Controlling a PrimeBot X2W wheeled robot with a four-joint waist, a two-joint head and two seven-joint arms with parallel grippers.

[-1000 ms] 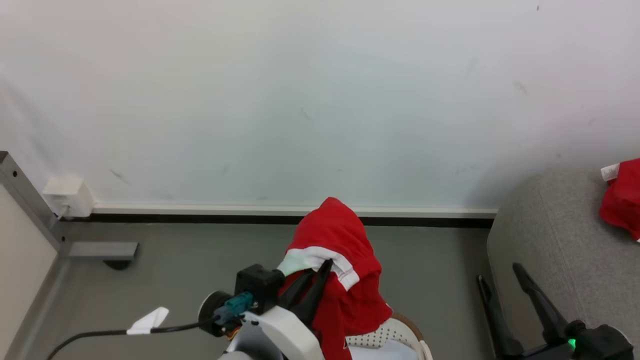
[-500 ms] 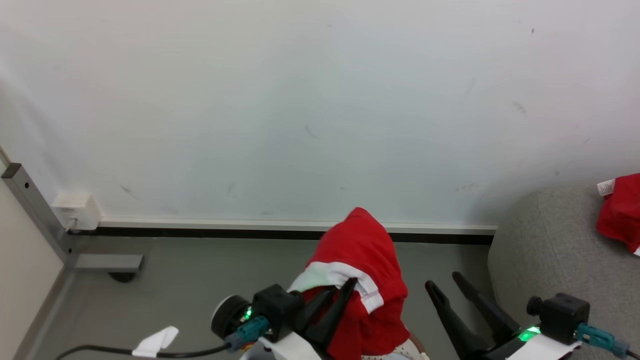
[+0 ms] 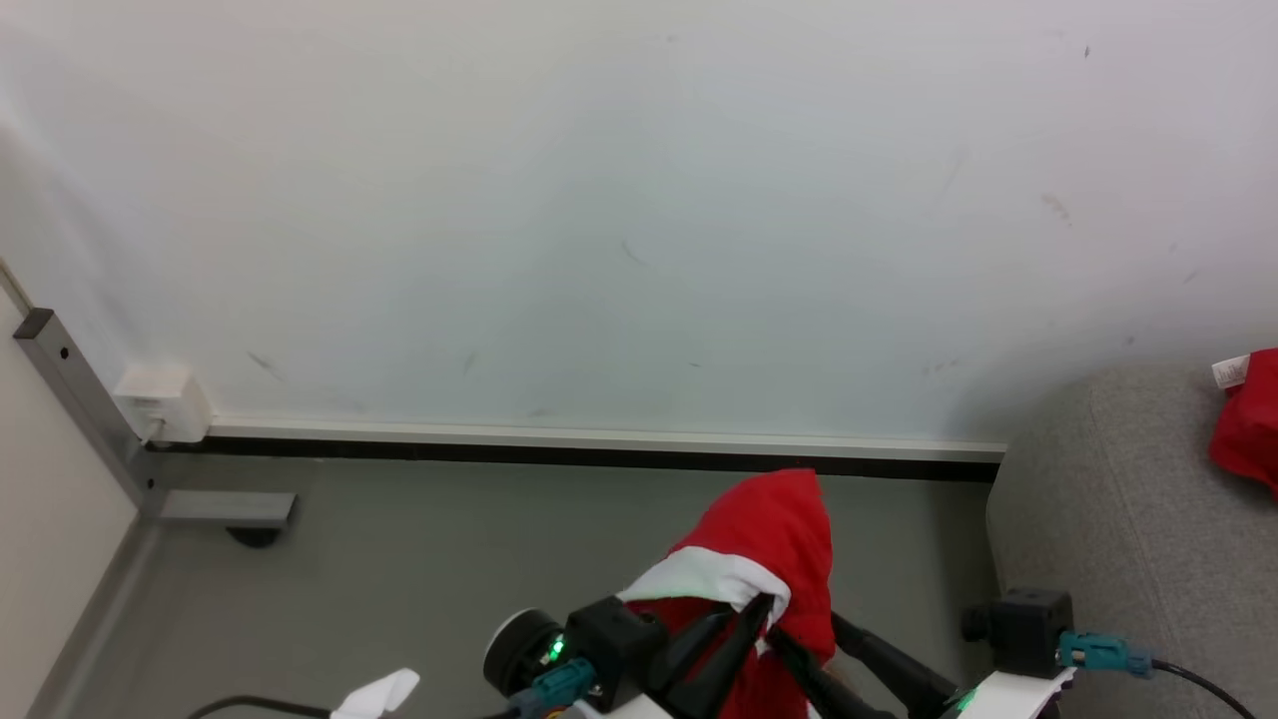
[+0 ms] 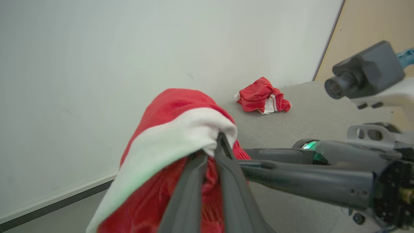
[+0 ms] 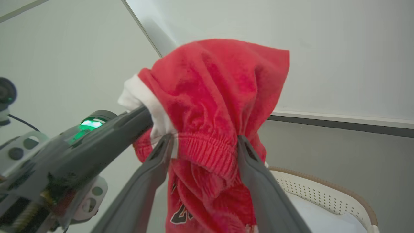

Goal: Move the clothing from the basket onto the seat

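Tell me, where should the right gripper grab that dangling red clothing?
The ribbed red hem of the clothing, beside the white band pinched by the left gripper. It is bunched thick and sits between the open right gripper's fingers, so closing there, coming from the robot's right, should probably hold.

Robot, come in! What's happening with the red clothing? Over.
Left end effector shut on clothing. Right end effector open, straddling it. Clothing aloft, not yet on seat; another red garment lies there.

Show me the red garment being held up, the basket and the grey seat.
held red garment [image 3: 779,519]: head view, its red upper fold.
basket [image 5: 309,191]: right wrist view, its perforated white wall.
grey seat [image 3: 1098,539]: head view, bare upholstery.
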